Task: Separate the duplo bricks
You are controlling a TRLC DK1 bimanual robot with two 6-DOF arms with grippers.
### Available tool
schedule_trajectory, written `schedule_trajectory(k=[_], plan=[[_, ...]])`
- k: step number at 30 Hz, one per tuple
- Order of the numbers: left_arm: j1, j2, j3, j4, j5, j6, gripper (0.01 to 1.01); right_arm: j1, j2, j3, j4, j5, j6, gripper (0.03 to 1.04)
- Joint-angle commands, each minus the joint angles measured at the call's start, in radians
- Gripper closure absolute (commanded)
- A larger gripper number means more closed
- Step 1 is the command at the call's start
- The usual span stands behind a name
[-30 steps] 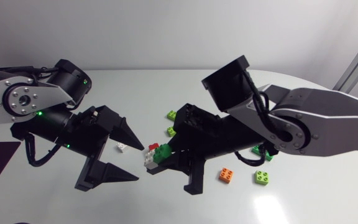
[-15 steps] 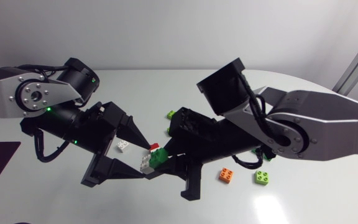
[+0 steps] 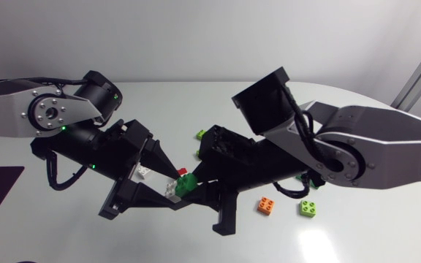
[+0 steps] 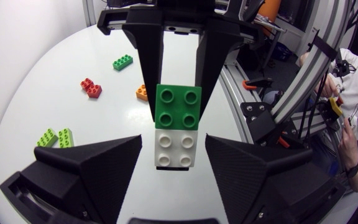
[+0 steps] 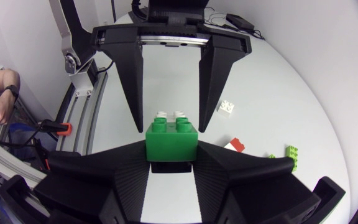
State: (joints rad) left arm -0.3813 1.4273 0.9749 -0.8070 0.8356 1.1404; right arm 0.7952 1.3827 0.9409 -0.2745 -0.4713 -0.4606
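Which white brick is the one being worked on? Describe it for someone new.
Over the middle of the table, the right gripper clamps a green brick. The white brick is stuck to it, between the left gripper's open fingers. The other white brick lies alone on the table.

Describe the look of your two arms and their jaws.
Both have silver-grey links and black joints. The left arm shows a round bolted flange, green lights and looping black cables; the right arm has black cables too. Jaws: matte black wedges.
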Motion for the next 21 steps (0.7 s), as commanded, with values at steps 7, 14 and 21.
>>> schedule_trajectory(k=[7,14,21], plan=[[-0.021,0.022,0.024,-0.004,0.030,0.005,0.531,0.007,-0.037,-0.008,0.008,0.002,0.017,0.77],[-0.021,0.021,0.019,-0.011,0.054,0.004,0.705,0.007,-0.045,-0.021,0.008,-0.001,0.019,0.77],[-0.022,0.013,0.005,-0.011,0.063,0.007,0.715,0.002,-0.054,-0.030,0.006,-0.009,0.020,0.76]])
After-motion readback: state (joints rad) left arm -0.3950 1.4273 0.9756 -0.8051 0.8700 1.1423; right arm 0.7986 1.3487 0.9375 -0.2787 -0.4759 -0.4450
